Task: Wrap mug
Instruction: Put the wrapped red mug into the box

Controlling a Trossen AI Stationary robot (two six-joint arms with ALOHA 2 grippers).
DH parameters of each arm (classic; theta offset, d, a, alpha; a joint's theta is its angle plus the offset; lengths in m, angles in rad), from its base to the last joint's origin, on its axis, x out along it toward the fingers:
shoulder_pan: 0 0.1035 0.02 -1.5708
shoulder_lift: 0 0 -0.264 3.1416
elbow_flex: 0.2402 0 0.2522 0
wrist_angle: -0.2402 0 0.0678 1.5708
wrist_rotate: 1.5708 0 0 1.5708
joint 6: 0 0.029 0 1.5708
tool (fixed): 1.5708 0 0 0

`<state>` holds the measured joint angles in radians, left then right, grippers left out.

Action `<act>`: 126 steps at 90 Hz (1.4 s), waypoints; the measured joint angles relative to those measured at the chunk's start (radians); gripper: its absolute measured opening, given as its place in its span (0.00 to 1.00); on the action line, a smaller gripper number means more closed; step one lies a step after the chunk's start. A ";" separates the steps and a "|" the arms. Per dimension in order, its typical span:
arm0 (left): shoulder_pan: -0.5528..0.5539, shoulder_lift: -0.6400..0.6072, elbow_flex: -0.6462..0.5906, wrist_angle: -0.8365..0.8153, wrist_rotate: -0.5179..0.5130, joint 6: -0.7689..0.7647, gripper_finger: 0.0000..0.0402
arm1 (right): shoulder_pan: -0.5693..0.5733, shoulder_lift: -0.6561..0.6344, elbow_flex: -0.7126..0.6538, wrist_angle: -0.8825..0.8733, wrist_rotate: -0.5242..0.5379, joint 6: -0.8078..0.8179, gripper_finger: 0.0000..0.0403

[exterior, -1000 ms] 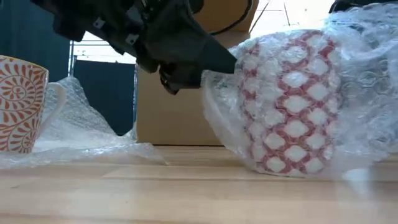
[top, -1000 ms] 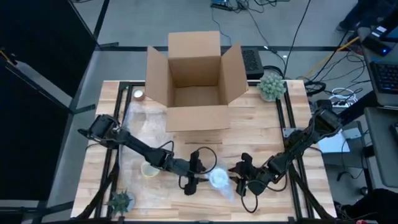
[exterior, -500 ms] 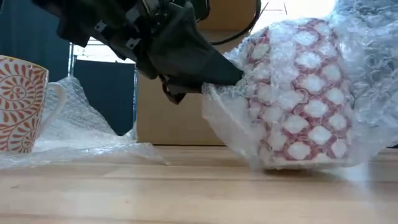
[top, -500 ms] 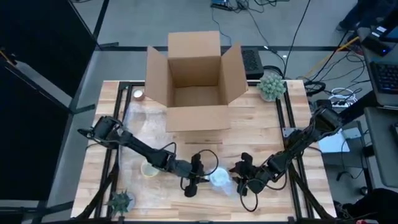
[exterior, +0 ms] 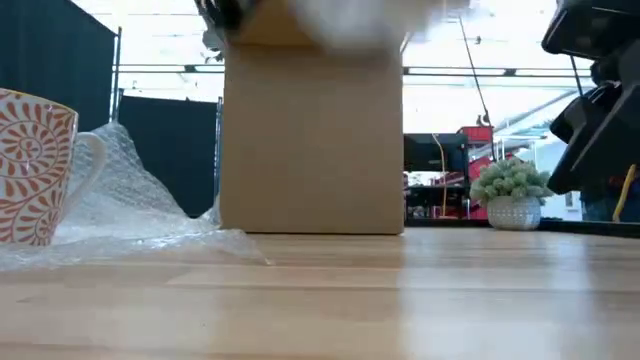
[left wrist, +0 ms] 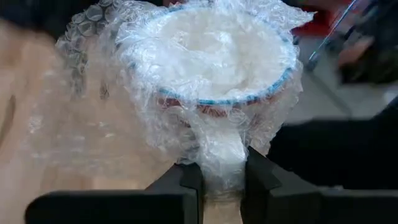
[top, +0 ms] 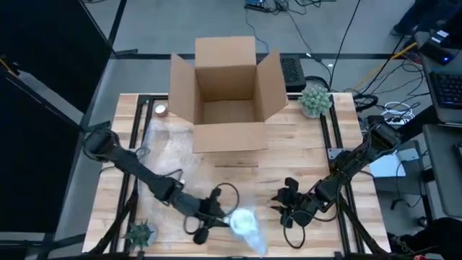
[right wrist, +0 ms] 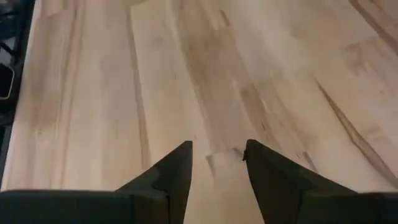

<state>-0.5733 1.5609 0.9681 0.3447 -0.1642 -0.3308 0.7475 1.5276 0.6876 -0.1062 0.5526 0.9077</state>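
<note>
You see clear bubble wrap (left wrist: 93, 112) over a mug (left wrist: 217, 68) with a blue rim and red below. The second mug (exterior: 35, 165) wears orange leaf swirls on white. The box (top: 225, 94) is plain brown, the table (right wrist: 93, 93) pale wood grain, the plant (exterior: 510, 182) grey-green in a white pot.

**A robotics lab set up for packing trials**

A wooden bench (top: 303, 155) edged with black metal framing stands on a grey concrete floor strewn with cables (top: 303, 29). Dark curtain panels (top: 43, 87) screen one side. A keyboard (top: 445, 90) sits on a neighbouring desk. Across the bench, the low view shows an open hall with overhead framing and red equipment (exterior: 478, 150).
</note>
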 joint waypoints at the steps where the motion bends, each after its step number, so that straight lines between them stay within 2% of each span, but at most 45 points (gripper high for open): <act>1: -0.003 -0.012 0.001 0.001 -0.004 0.002 0.09 | 0.000 0.000 0.000 0.000 0.002 0.001 0.34; 15: -0.029 -0.171 0.002 -0.026 -0.113 0.069 0.09 | -0.002 0.000 0.000 0.010 0.006 0.009 0.34; 32: -0.025 -0.335 0.046 -0.022 -0.314 0.236 0.09 | -0.002 0.000 0.000 0.009 0.025 0.015 0.34; 53: 0.081 -0.390 0.203 -0.054 -0.550 0.599 0.09 | -0.009 0.000 0.000 0.011 0.072 0.015 0.34; 61: 0.155 -0.386 0.256 -0.097 -0.610 0.657 0.09 | -0.018 0.000 0.000 0.012 0.074 0.015 0.34; 75: 0.327 -0.369 0.322 -0.249 -0.626 0.653 0.09 | -0.022 0.000 0.000 0.011 0.076 0.014 0.34; 96: 0.558 -0.319 0.326 -0.419 -0.509 0.490 0.09 | -0.026 0.008 0.000 0.005 0.079 0.001 0.34; 111: 0.672 -0.222 0.325 -0.483 -0.423 0.466 0.09 | -0.027 0.013 0.000 0.005 0.079 0.011 0.34; 126: 0.753 -0.133 0.325 -0.499 -0.396 0.441 0.09 | -0.027 0.025 0.000 0.006 0.076 0.018 0.34</act>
<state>0.1802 1.4276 1.2930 -0.1546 -0.5605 0.1106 0.7204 1.5523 0.6872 -0.0998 0.6283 0.9254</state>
